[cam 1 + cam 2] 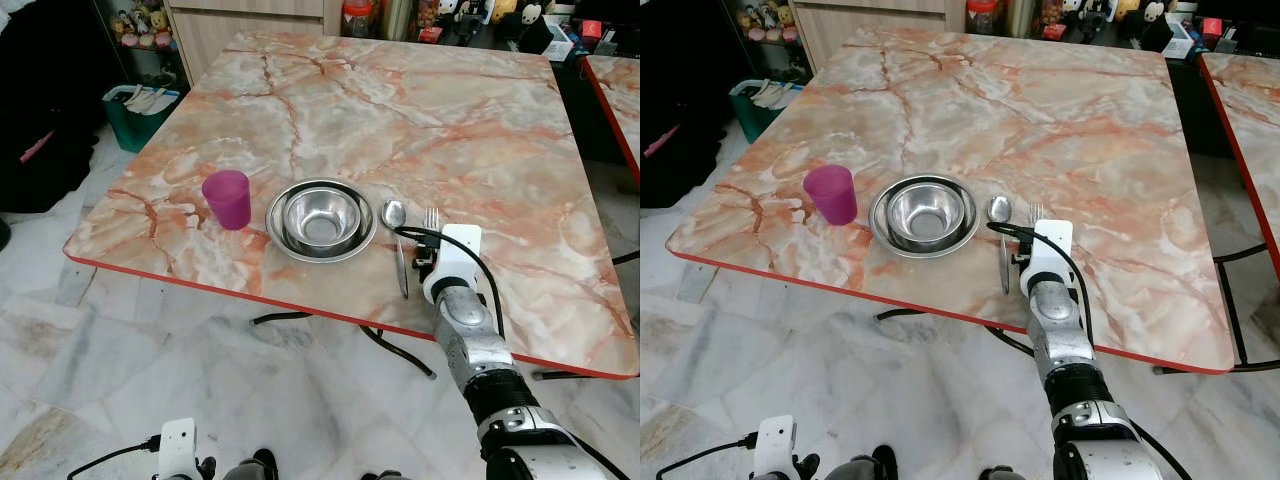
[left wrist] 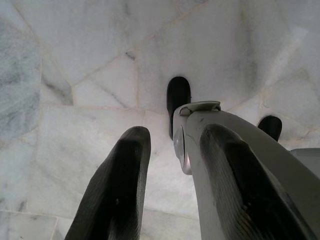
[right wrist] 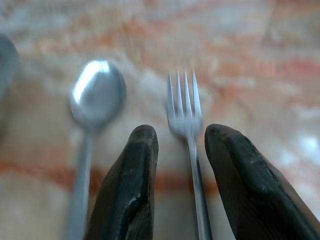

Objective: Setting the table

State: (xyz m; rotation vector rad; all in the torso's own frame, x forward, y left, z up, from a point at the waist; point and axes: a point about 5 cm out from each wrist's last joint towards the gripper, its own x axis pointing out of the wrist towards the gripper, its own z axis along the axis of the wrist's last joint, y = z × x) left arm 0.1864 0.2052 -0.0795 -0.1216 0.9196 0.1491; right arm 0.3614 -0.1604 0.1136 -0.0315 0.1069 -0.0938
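Observation:
On the marble table (image 1: 430,110) stand a purple cup (image 1: 227,198) and, to its right, a steel bowl (image 1: 321,217) nested in a wider steel dish (image 1: 278,236). A spoon (image 1: 396,232) lies right of the dish, with a fork (image 1: 431,217) beside it. My right gripper (image 3: 181,150) is low over the fork near the table's front edge. It is open, its fingers (image 3: 131,195) on either side of the fork's handle (image 3: 196,185). My left gripper (image 2: 172,170) hangs open above the floor.
The table's red front edge (image 1: 300,300) runs just under my right forearm. A green basket (image 1: 135,105) stands on the floor at the far left. A second red-edged table (image 1: 615,90) is at the right. Shelves with toys (image 1: 470,12) line the back.

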